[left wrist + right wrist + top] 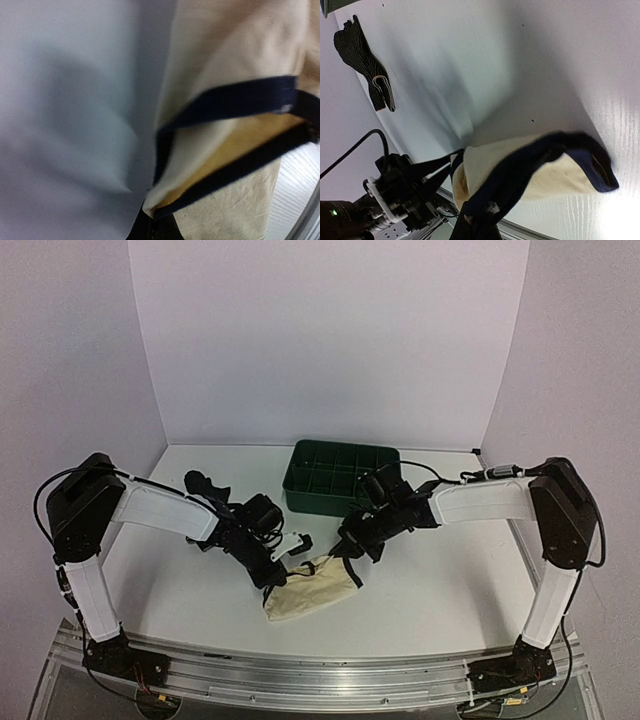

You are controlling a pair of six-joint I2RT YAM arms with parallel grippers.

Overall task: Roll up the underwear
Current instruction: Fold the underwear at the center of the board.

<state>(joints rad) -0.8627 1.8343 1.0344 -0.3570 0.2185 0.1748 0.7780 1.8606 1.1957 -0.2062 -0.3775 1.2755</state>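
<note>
The cream underwear with black edging hangs stretched between my two grippers, low over the near middle of the table. At its left corner my left gripper is shut; the left wrist view shows that corner pinched at the dark jaws. On the right, my right gripper is shut on the black edging, with its jaws at the bottom of the right wrist view. A black ribbed knit thing lies on the table behind the left arm, also seen in the right wrist view.
A green compartment tray stands at the back middle of the table, just behind the right gripper. The metal rail of the table's near edge runs below the hanging cloth. White walls enclose the table on three sides.
</note>
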